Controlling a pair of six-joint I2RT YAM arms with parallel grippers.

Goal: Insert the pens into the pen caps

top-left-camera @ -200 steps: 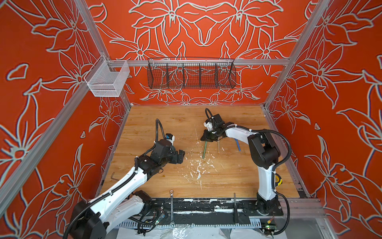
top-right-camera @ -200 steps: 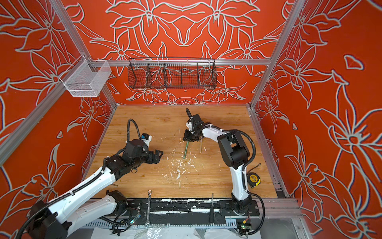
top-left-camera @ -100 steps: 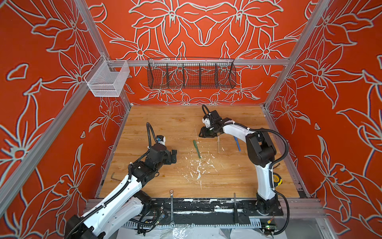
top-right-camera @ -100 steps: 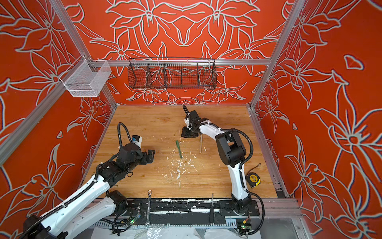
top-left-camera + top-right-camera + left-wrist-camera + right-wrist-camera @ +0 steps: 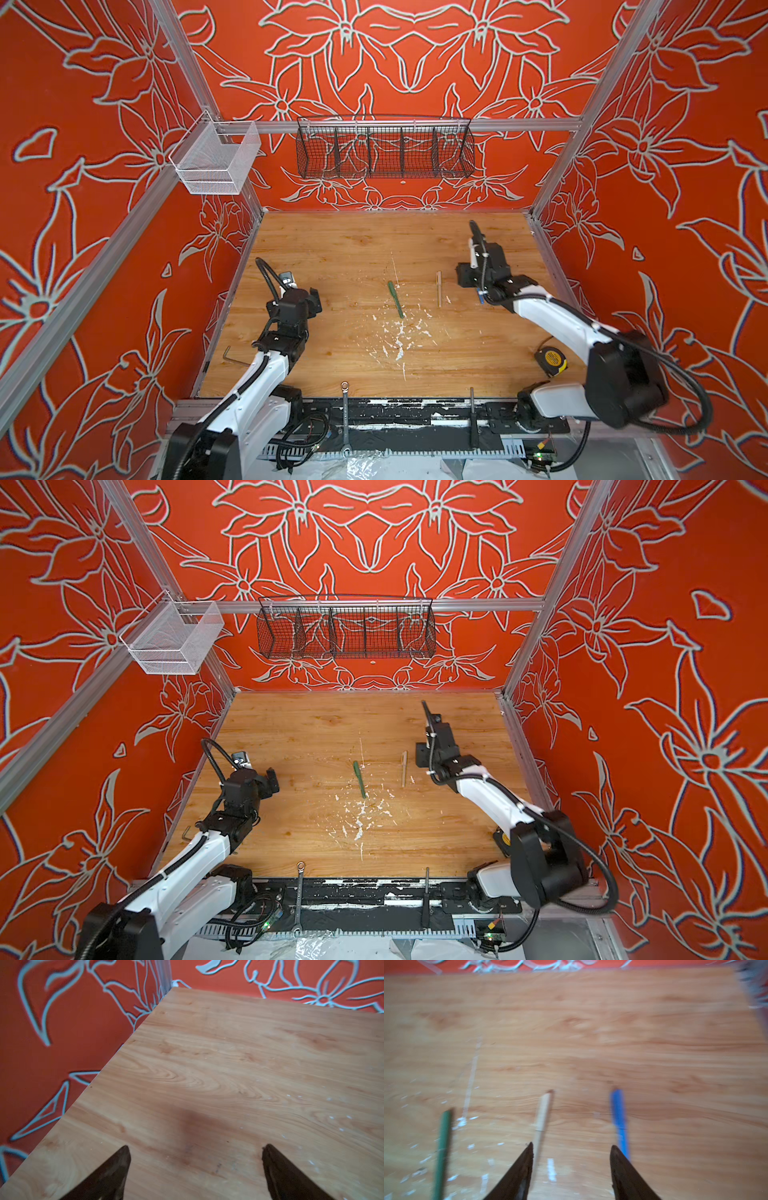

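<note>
Left wrist feed first: the left gripper [image 5: 195, 1149] has its fingers spread wide, with bare wood of the table [image 5: 228, 1053] between them and nothing held. In both top views it hovers over the left side of the table, well apart from the pens.

Over to the right gripper [image 5: 571, 1146]: the jaws are parted, nothing is pinched, and I see wood and part of the tan pen in the gap. This feed is blurred, but I make out three pens lying roughly parallel on the table. The tan pen [image 5: 542, 1118] runs out from behind one fingertip and the blue pen [image 5: 619, 1118] from behind the other. The green pen [image 5: 443, 1142] lies off to the side among white paint flecks [image 5: 462, 1122].

The tan cap [image 5: 544, 1107] and the blue cap [image 5: 617, 1105] look seated on their pens, each a thicker end piece with a seam below it. On the green one I cannot tell.

In a top view the green pen [image 5: 395, 299] lies mid-table, slightly slanted. The tan pen [image 5: 439, 289] lies between it and the right gripper [image 5: 463, 276]. That gripper hides the blue pen there.
</note>
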